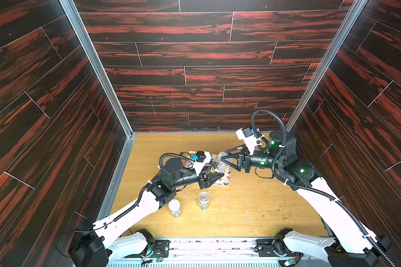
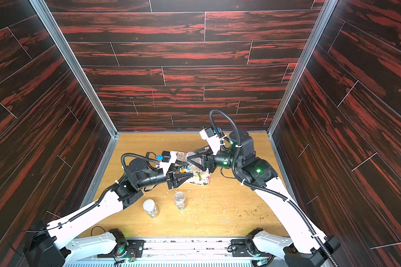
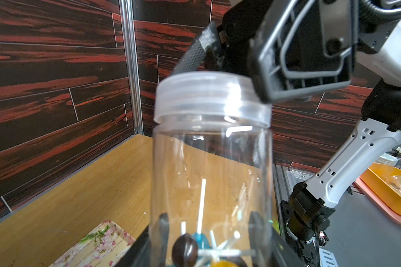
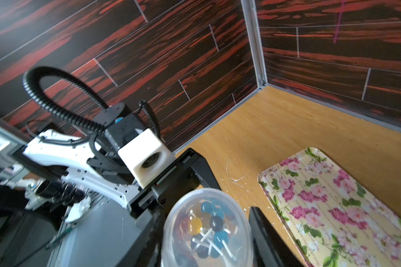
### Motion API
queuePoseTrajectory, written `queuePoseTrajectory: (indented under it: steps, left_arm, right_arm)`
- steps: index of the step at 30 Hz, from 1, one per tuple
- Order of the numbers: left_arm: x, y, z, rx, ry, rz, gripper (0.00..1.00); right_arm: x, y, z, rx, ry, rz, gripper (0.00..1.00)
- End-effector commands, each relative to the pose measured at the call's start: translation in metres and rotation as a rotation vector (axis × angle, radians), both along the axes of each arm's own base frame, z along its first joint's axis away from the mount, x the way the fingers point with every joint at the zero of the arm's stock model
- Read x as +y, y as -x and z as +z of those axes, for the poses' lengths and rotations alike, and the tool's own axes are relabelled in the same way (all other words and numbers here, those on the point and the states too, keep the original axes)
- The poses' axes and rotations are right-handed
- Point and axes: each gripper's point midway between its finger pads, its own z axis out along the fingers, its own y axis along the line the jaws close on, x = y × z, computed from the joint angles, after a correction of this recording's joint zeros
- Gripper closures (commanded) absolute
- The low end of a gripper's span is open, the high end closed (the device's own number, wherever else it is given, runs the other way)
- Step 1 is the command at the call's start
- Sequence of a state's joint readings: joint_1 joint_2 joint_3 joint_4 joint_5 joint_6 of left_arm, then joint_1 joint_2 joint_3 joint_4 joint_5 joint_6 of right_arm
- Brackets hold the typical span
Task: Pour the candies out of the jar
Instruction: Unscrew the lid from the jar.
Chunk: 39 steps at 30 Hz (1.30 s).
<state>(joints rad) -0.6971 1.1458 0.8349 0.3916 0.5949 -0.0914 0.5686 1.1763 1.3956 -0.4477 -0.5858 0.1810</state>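
Candies (image 4: 208, 227) on pale sticks lie heaped at the base of the clear jar (image 3: 212, 161), whose lid (image 3: 212, 97) is not yet off. My left gripper (image 1: 219, 176) clamps the jar's base, holding it tilted high over the flowered tray (image 4: 333, 208). My right gripper (image 1: 225, 159) straddles the lid; whether it bites, I cannot tell. I judge a square grip and steady twist best, with the mouth kept over the tray.

top views: high, looking down, far | wrist views: close, seemingly sharing jar (image 3: 212, 161)
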Motion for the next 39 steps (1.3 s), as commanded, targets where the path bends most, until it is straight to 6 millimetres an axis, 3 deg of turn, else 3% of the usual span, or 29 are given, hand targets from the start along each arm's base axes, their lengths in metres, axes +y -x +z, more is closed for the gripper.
queuePoseTrajectory:
  steps: [1, 7, 11, 17, 21, 28, 39]
  left_arm:
    - [0.008, 0.002, 0.014, -0.009, 0.039, 0.015, 0.58]
    - [0.011, 0.003, 0.015, -0.015, 0.035, 0.026, 0.58]
    - [0.012, 0.004, 0.016, -0.022, 0.033, 0.031, 0.58]
    - [0.013, 0.003, 0.013, -0.019, 0.024, 0.036, 0.58]
    - [0.013, 0.002, 0.013, -0.02, 0.023, 0.043, 0.58]
    - [0.013, 0.001, 0.009, -0.012, 0.018, 0.043, 0.58]
    - [0.01, -0.001, 0.008, -0.012, 0.012, 0.039, 0.58]
  right_arm:
    - [-0.009, -0.008, 0.014, -0.161, -0.01, 0.063, 0.61]
    - [-0.012, -0.013, 0.018, -0.196, -0.011, 0.098, 0.53]
    - [-0.015, -0.013, 0.025, -0.185, -0.019, 0.068, 0.27]
    - [-0.026, -0.013, 0.041, -0.019, -0.068, -0.065, 0.1]
    - [-0.035, -0.022, 0.03, 0.142, -0.067, -0.268, 0.09]
    - [-0.032, -0.022, 0.004, 0.288, 0.026, -0.53, 0.1]
    - [-0.005, -0.021, -0.003, 0.351, 0.022, -0.522, 0.1]
